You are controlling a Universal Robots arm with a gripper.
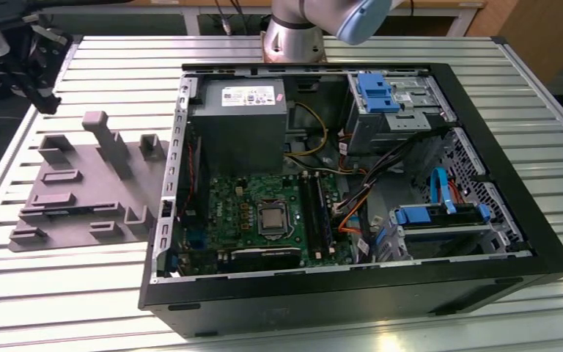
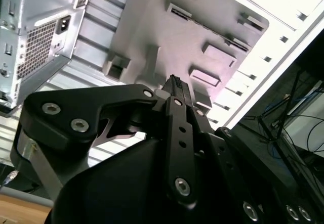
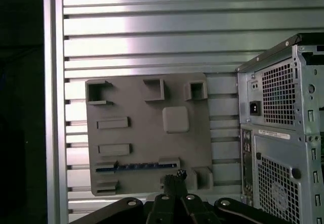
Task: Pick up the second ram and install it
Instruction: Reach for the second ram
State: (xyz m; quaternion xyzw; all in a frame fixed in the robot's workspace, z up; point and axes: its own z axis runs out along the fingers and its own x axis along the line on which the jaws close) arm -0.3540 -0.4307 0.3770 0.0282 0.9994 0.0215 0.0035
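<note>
On the holder (image 3: 147, 133), first wrist view, lies the second ram (image 3: 131, 167).

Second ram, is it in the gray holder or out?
In: the first wrist view shows the second ram lying in a slot of the gray holder.

From above, the grey fixture tray (image 1: 86, 183) is open to reach, though raised blocks and a tall post (image 1: 105, 136) crowd its surface. The second ram (image 3: 136, 167) lies in a slot between low blocks, clear overhead. The open computer case (image 1: 360, 293) walls off the exterior view's right, leaving a narrow strip of slatted tabletop (image 1: 67, 293) beside the tray.
</note>
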